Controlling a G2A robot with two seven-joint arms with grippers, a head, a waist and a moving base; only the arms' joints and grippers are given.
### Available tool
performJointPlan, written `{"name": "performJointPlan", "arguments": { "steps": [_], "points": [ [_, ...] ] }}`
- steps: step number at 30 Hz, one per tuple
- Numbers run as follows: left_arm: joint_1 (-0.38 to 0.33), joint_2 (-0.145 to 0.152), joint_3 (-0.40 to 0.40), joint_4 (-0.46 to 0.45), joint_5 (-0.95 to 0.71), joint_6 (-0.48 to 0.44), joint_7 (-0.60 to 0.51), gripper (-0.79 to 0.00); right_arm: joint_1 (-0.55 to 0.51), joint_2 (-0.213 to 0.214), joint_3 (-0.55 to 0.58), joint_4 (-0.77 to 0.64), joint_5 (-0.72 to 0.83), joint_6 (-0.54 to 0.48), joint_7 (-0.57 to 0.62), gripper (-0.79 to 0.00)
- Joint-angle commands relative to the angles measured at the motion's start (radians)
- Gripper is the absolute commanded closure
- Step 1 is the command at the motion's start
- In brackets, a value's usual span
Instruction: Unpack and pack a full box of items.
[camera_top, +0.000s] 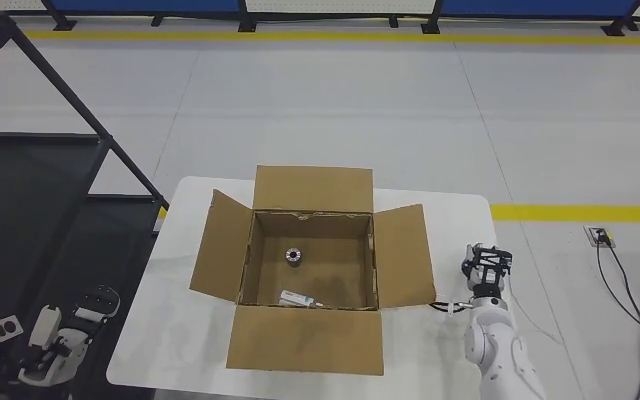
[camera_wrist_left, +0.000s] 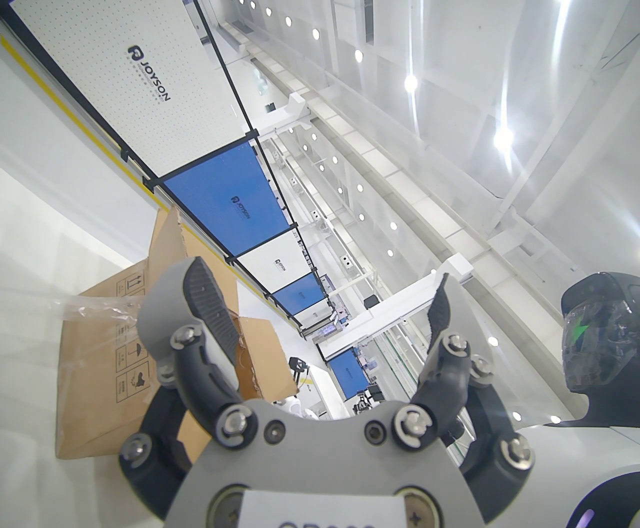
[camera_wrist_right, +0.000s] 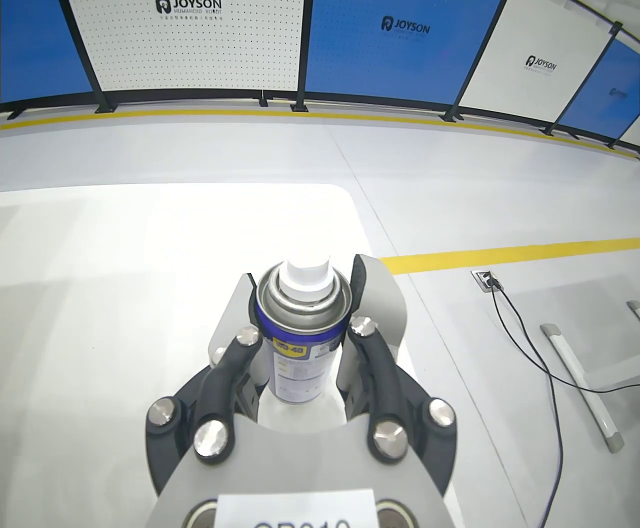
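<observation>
An open cardboard box (camera_top: 305, 340) stands in the middle of the white table (camera_top: 450, 215), all flaps folded outward. On its floor lie a small dark round roll (camera_top: 293, 256) and a white tube (camera_top: 298, 297). At the table's right edge my right gripper (camera_top: 487, 268) (camera_wrist_right: 304, 285) is opening around a blue spray can (camera_wrist_right: 300, 345) with a white nozzle, which stands upright on the table (camera_wrist_right: 150, 250). My left gripper (camera_top: 95, 305) (camera_wrist_left: 320, 295) hangs beyond the table's left side, open, holding nothing and pointing upward. The box (camera_wrist_left: 100, 360) shows beside it.
A black metal frame (camera_top: 60, 90) over a dark mat stands left of the table. On the floor to the right are a socket with cables (camera_top: 600, 237) and a yellow line (camera_top: 565, 212). Bare table surface lies on both sides of the box.
</observation>
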Motion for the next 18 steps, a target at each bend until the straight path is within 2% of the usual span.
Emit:
{"name": "performJointPlan", "arguments": {
  "steps": [1, 2, 12, 15, 18],
  "points": [
    [0.0, 0.0, 0.0, 0.0, 0.0, 0.0, 0.0, -0.785, 0.003, 0.001, -0.001, 0.011, 0.003, -0.003, -0.007, -0.702],
    [0.0, 0.0, 0.0, 0.0, 0.0, 0.0, 0.0, -0.785, 0.004, 0.002, -0.001, 0.014, 0.006, -0.007, -0.009, -0.785],
    [0.0, 0.0, 0.0, 0.0, 0.0, 0.0, 0.0, -0.785, -0.001, 0.006, -0.001, -0.005, 0.029, 0.006, -0.018, -0.785],
    [0.0, 0.0, 0.0, 0.0, 0.0, 0.0, 0.0, -0.785, -0.04, 0.002, 0.016, -0.095, 0.11, 0.025, -0.087, -0.785],
    [0.0, 0.0, 0.0, 0.0, 0.0, 0.0, 0.0, -0.785, -0.125, -0.006, 0.016, -0.277, 0.178, 0.059, -0.157, -0.785]
  ]
}}
